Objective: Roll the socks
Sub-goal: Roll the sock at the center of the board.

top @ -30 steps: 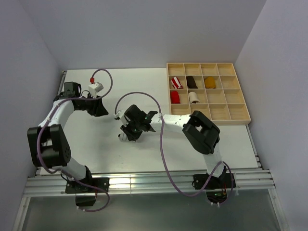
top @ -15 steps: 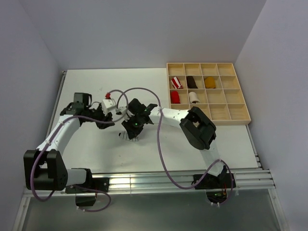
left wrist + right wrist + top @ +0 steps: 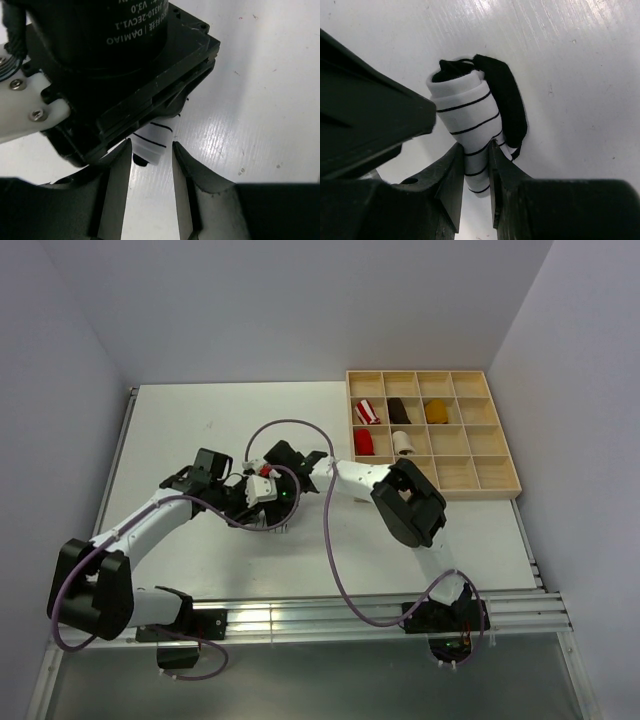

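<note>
A white sock with thin black stripes and a black toe (image 3: 470,117) lies rolled on the white table. My right gripper (image 3: 476,146) is shut on the middle of the roll, and the black toe part curls along its right side. My left gripper (image 3: 151,145) is open, and the roll's striped end (image 3: 155,140) sits between its fingertips, just under the right wrist's black housing. From above, the two grippers meet mid-table, left gripper (image 3: 252,496) and right gripper (image 3: 274,502), hiding most of the sock. A rolled cream sock with a brown end (image 3: 403,443) lies in a tray compartment.
The wooden compartment tray (image 3: 470,475) stands at the back right. It also holds a red-and-white striped bundle (image 3: 368,411), a dark brown one (image 3: 400,410), a mustard one (image 3: 436,411) and a red one (image 3: 363,443). Purple cables loop over both arms.
My left arm has swung from the table's back left to the middle, bringing its gripper up to the right gripper and the sock. The right gripper has kept its hold, shifting only slightly.
</note>
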`<state>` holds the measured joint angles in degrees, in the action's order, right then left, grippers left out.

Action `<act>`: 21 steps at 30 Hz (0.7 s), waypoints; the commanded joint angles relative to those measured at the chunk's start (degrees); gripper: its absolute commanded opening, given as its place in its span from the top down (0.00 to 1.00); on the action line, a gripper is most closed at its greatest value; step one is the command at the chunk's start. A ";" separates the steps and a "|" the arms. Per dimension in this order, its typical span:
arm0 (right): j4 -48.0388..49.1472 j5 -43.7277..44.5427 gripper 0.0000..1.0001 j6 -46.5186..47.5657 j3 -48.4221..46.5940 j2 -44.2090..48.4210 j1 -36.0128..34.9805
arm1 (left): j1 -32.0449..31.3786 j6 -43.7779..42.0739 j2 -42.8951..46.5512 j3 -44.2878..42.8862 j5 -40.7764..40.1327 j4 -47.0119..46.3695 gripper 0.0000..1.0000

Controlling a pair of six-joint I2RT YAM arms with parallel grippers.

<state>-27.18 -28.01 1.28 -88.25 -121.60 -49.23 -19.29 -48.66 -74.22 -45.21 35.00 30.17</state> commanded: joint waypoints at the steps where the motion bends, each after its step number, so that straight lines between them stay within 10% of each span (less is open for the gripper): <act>1: -3.58 1.12 0.84 0.04 -0.70 -2.76 0.89 | -1.01 -0.03 -1.63 0.04 -0.29 -3.89 0.57; 21: -3.50 -1.61 0.84 -0.40 -1.40 -4.43 2.21 | -2.16 3.05 -8.84 1.09 1.74 -8.55 0.58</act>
<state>-28.34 -32.86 -0.64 -89.34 -123.20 -46.85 -20.88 -47.07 -81.45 -44.91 35.44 23.66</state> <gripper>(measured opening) 0.283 0.424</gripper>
